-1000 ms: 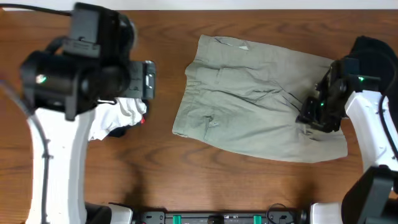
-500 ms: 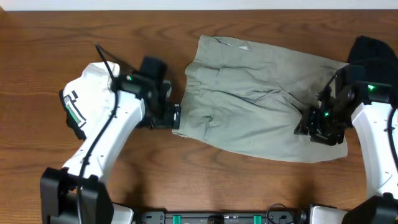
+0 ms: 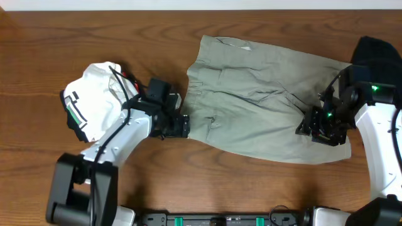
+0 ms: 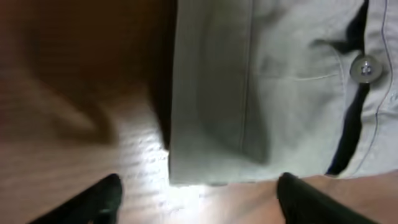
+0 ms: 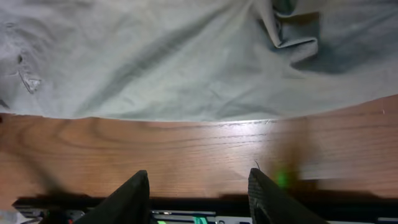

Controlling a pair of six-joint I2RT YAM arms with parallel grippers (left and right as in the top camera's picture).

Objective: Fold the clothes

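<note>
Right now my left claw (image 4: 198, 198) gapes wide and empty, the shorts (image 4: 261, 87) hem just ahead, a white garment (image 3: 94, 103) behind it. My right claw (image 5: 198, 190) is spread too, holding nothing, with tabletop (image 5: 186, 149) then shorts ahead.

We count three pieces of clothing on one table (image 3: 38, 50): one pair of pale shorts (image 3: 257, 100), one white garment (image 3: 94, 103) and one black garment (image 3: 377, 53). We see two robot arms, each with one gripper: the left gripper (image 4: 199, 186) and the right gripper (image 5: 198, 180). On the shorts we find one button (image 4: 365, 68).
</note>
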